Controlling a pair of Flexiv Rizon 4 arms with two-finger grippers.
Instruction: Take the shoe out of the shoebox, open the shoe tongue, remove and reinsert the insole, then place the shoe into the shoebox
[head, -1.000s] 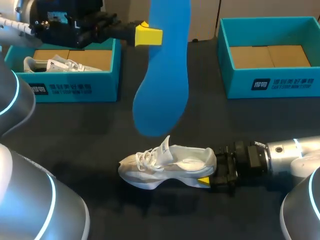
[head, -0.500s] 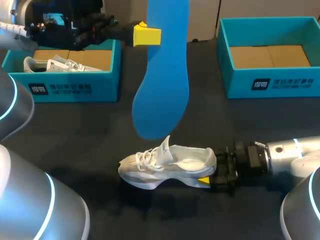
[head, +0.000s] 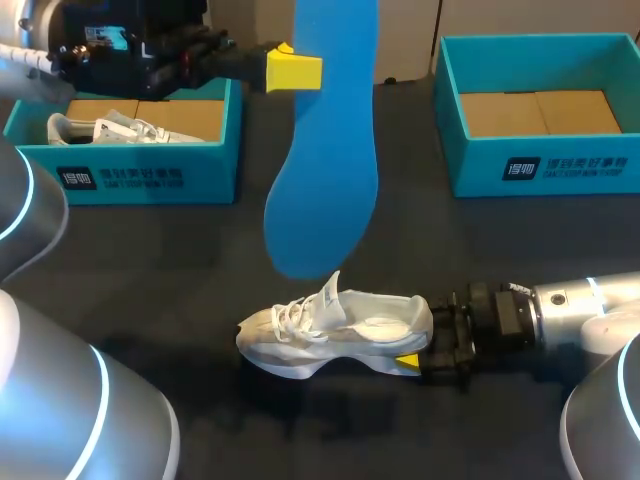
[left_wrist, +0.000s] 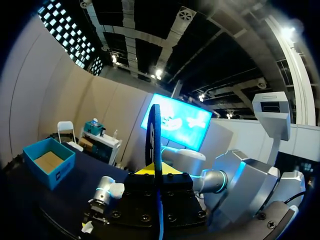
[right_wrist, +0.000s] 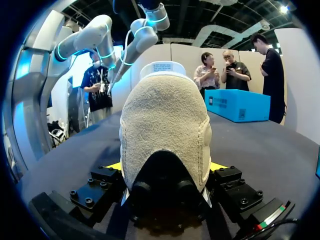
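A blue insole (head: 325, 170) hangs upright, high over the table's middle, with my left gripper (head: 293, 70) shut on its upper part. In the left wrist view the insole (left_wrist: 156, 150) shows edge-on between the yellow tips of that gripper (left_wrist: 159, 171). Below it a white shoe (head: 335, 330) lies on the dark table, toe to the left and tongue raised. My right gripper (head: 420, 338) comes in from the right and clasps the heel. In the right wrist view the beige heel (right_wrist: 165, 125) fills the space between the fingers of my right gripper (right_wrist: 165, 167), a yellow tip touching it on either side.
A teal shoebox (head: 150, 175) at the back left holds another white shoe (head: 110, 130). A second teal shoebox (head: 540, 165) at the back right shows only its cardboard floor. Dark tabletop lies between the boxes and in front of the shoe.
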